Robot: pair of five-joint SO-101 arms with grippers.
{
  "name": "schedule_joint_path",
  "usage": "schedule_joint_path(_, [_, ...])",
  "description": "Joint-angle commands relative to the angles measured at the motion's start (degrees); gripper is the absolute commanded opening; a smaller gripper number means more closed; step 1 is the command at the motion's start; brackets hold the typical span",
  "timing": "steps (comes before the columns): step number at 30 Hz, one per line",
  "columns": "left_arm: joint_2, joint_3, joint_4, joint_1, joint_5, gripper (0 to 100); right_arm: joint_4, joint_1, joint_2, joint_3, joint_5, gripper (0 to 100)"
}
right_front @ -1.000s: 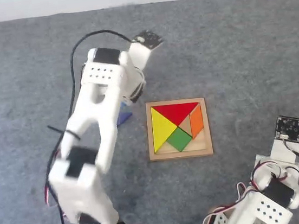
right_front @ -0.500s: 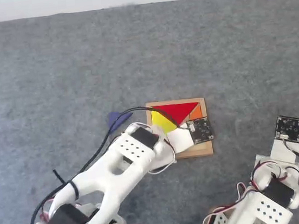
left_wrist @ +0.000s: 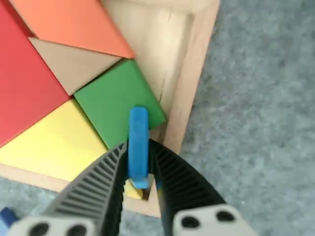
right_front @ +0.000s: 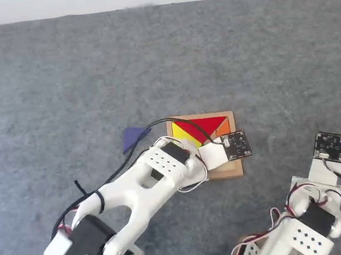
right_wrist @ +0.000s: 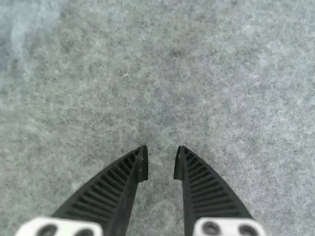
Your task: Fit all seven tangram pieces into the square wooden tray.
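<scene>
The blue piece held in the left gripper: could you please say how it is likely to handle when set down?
The blue piece looks flat, rigid, probably light wood, so it should not bend in the left gripper. Held on edge over a corner of the green square, it would likely tip flat once released.

A desk (right_front: 261,54) covered in grey felt-like cloth carries everything. The square wooden tray (right_front: 234,126) lies flat on it, its frame resting straight on the cloth. Just beside the tray's left side, apart from its frame, a dark blue piece (right_front: 133,136) lies flat on the cloth. Nearer the camera than the tray stand two white arm bases (right_front: 284,244).
</scene>
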Motion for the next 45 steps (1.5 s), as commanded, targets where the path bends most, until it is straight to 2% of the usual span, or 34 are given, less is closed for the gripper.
schedule_joint_path(1, [0.18, -1.27, 0.35, 0.26, -0.09, 8, 0.57, -0.40, -1.10, 1.05, 0.53, 11.4])
schedule_joint_path(17, [-0.18, -1.63, 1.85, 0.09, -1.49, 9, 0.57, -0.40, -1.10, 1.05, 0.53, 11.4])
schedule_joint_path(24, [-10.99, -1.10, 5.27, -3.34, -2.90, 9, 0.48, -0.48, -1.10, 1.05, 0.53, 11.4])
schedule_joint_path(35, [-8.00, -1.10, 1.58, -4.13, -2.55, 9, 0.57, -0.48, -1.10, 1.05, 0.53, 11.4])
schedule_joint_path(41, [-8.00, -2.24, -1.93, -9.58, 1.41, 9, 0.57, -0.48, -1.10, 1.05, 0.53, 11.4])
schedule_joint_path(45, [-7.91, -1.01, -2.73, -6.59, 1.67, 9, 0.57, -0.48, -1.10, 1.05, 0.53, 11.4])
